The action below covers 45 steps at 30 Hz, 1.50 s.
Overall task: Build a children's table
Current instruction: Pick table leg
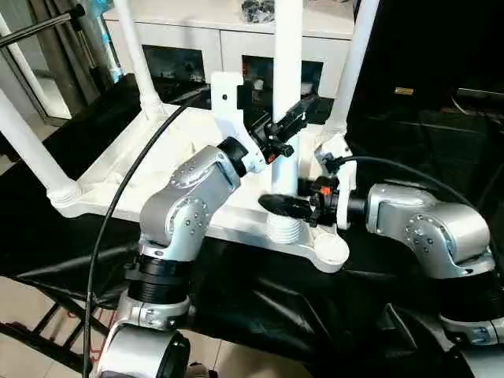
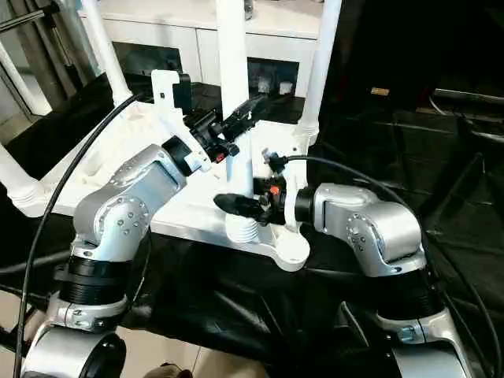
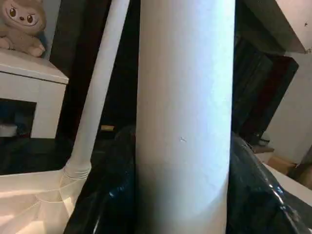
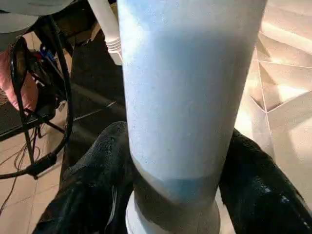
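Note:
The white tabletop (image 1: 102, 177) lies upside down on black cloth, ribbed underside up. Three white legs (image 1: 142, 63) (image 1: 27, 142) (image 1: 350, 71) stand upright in its corners. Another leg (image 1: 287, 71) is held upright at the near edge, its threaded foot (image 1: 285, 228) above the rim beside the open round corner socket (image 1: 331, 249). My left gripper (image 1: 290, 124) is shut around this leg partway up; its black fingers (image 3: 105, 195) flank the tube in the left wrist view. My right gripper (image 1: 287, 205) sits around the same leg low down, just above the threaded foot.
A white cabinet with glass doors (image 1: 220, 39) stands behind the tabletop, with a plush toy (image 3: 22, 24) on white furniture nearby. A black cable (image 1: 110, 220) loops over the tabletop's left side. Black cloth (image 1: 409, 134) covers the work surface, and bare floor (image 1: 31, 307) shows at lower left.

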Motion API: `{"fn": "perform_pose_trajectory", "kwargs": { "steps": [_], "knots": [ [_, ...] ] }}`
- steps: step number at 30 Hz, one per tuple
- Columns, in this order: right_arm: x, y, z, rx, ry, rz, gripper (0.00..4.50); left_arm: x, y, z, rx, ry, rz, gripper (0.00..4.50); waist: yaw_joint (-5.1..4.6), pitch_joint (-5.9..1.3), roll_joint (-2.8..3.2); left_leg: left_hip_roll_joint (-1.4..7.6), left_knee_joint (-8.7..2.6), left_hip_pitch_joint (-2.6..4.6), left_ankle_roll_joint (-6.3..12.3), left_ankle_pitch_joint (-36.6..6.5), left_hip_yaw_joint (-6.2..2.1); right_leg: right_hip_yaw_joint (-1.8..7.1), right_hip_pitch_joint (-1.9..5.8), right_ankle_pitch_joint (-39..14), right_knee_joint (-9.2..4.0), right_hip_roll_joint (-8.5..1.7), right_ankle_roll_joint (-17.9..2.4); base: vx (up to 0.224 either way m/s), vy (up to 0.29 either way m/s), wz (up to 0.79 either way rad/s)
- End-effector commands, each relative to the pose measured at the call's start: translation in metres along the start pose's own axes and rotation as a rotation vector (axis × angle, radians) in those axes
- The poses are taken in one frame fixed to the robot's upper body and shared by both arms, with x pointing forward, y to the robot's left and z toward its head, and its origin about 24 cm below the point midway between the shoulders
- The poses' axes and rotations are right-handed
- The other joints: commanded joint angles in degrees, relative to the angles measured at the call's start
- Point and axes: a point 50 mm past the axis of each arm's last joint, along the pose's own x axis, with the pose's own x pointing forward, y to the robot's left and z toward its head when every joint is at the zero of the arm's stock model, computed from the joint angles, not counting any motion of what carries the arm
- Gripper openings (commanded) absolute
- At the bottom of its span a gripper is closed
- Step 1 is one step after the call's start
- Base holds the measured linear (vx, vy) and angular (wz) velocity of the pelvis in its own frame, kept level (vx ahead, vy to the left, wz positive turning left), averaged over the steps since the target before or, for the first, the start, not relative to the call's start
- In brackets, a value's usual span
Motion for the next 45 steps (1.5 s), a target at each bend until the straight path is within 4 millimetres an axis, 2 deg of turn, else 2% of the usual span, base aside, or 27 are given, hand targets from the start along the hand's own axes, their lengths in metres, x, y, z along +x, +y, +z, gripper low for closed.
{"fn": "perform_pose_trajectory", "kwargs": {
  "steps": [1, 4, 5, 16, 17, 18, 20, 22, 23, 28, 37, 39, 42, 45],
  "knots": [
    [0.001, 0.0, 0.004, -0.007, 0.004, 0.004, 2.45, 0.0, -0.007, 0.006, 0.024, -0.024, -0.037, 1.8, 0.28, -4.5, -1.64, 0.29, -3.5, 1.0, 0.7, -6.1, 0.34, 1.29, 2.99, -8.0, -3.55, -1.64, -11.1, 0.0, 0.0, 0.0],
    [0.002, -0.001, 0.003, -0.004, 0.008, 0.006, 2.3, -0.001, -0.009, 0.006, 0.022, -0.022, -0.058, 1.8, 0.28, -4.5, -1.72, 0.31, -3.48, 1.0, 0.76, -5.9, 0.37, 1.28, 2.96, -7.9, -3.55, -1.65, -11.3, 0.0, 0.0, 0.0],
    [0.002, -0.001, 0.003, -0.004, 0.008, 0.008, 2.05, -0.001, -0.011, 0.005, 0.02, -0.014, -0.073, 1.8, 0.3, -4.46, -1.68, 0.33, -3.52, 1.0, 0.71, -6.1, 0.34, 1.27, 2.94, -8.0, -3.53, -1.63, -11.2, 0.0, 0.0, 0.0],
    [0.003, 0.001, 0.002, -0.026, 0.012, 0.037, 1.91, -0.002, -0.015, 0.0, 0.01, 0.008, -0.112, 1.8, 0.28, -4.45, -1.73, 0.35, -3.57, 1.09, 0.25, -6.6, 0.34, 1.32, 2.9, -8.3, -3.57, -1.58, -10.9, 0.0, 0.0, 0.0],
    [0.002, 0.0, 0.002, -0.046, 0.015, 0.023, 2.26, -0.003, -0.015, -0.001, 0.012, 0.012, -0.111, 1.8, 0.33, -4.46, -1.76, 0.36, -3.57, 1.05, 0.19, -6.6, 0.32, 1.31, 2.92, -8.2, -3.57, -1.61, -10.8, 0.0, 0.0, 0.0],
    [0.002, 0.0, 0.002, -0.046, 0.014, 0.019, 2.26, -0.003, -0.015, -0.001, 0.012, 0.013, -0.111, 1.8, 0.27, -4.47, -1.66, 0.32, -3.57, 1.02, 0.09, -6.6, 0.32, 1.3, 2.96, -7.9, -3.56, -1.57, -10.8, 0.0, 0.0, 0.0],
    [0.003, 0.0, 0.001, -0.042, 0.013, 0.017, 2.61, -0.003, -0.015, -0.001, 0.013, 0.013, -0.111, 1.8, 0.28, -4.5, -1.74, 0.29, -3.54, 1.05, 0.19, -6.5, 0.32, 1.3, 2.97, -7.5, -3.52, -1.58, -10.9, 0.0, 0.0, 0.0],
    [0.003, -0.001, 0.001, -0.044, 0.013, 0.011, 2.7, -0.003, -0.015, -0.001, 0.015, 0.019, -0.117, 1.8, 0.32, -4.54, -1.71, 0.32, -3.53, 1.08, 0.32, -6.3, 0.32, 1.31, 2.95, -7.2, -3.45, -1.58, -11.3, 0.0, 0.0, 0.0],
    [0.003, -0.001, 0.001, -0.045, 0.013, 0.01, 2.88, -0.003, -0.014, -0.001, 0.017, 0.021, -0.118, 1.8, 0.31, -4.53, -1.71, 0.33, -3.53, 1.07, 0.32, -6.3, 0.33, 1.3, 2.93, -7.1, -3.41, -1.55, -11.3, 0.0, 0.0, 0.0],
    [0.004, 0.0, 0.002, -0.04, 0.006, 0.03, 2.92, -0.004, -0.015, -0.002, 0.021, 0.03, -0.134, 1.8, 0.28, -4.45, -1.84, 0.3, -3.57, 1.06, 0.29, -7.0, 0.37, 1.31, 2.96, -8.0, -3.55, -1.62, -11.4, 0.0, 0.0, 0.0],
    [0.004, 0.002, -0.003, -0.031, 0.031, 0.045, 2.92, -0.004, -0.015, 0.0, 0.03, 0.03, -0.134, 1.8, 0.3, -4.5, -1.68, 0.32, -3.57, 1.08, 0.12, -6.9, 0.29, 1.28, 3.0, -7.5, -3.45, -1.56, -11.2, 0.0, 0.0, 0.0],
    [0.005, 0.002, -0.005, -0.027, 0.031, 0.048, 2.64, -0.004, -0.015, 0.0, 0.028, 0.031, -0.139, 1.8, 0.35, -4.5, -1.44, 0.3, -3.57, 1.1, 0.09, -6.9, 0.27, 1.28, 2.98, -7.3, -3.43, -1.57, -11.4, 0.0, 0.0, 0.0],
    [0.006, 0.003, -0.006, -0.018, 0.03, 0.059, 2.54, -0.004, -0.015, 0.0, 0.027, 0.031, -0.14, 1.8, 0.36, -4.53, -1.47, 0.33, -3.58, 1.09, 0.09, -7.0, 0.25, 1.27, 3.02, -6.9, -3.42, -1.57, -11.6, 0.0, 0.0, 0.0],
    [0.006, 0.004, -0.006, -0.016, 0.031, 0.065, 2.17, -0.004, -0.015, 0.001, 0.026, 0.029, -0.14, 1.8, 0.35, -4.51, -1.45, 0.33, -3.61, 1.11, 0.01, -7.2, 0.22, 1.24, 3.03, -7.0, -3.42, -1.57, -11.6, 0.0, 0.0, 0.0]
  ]
}}
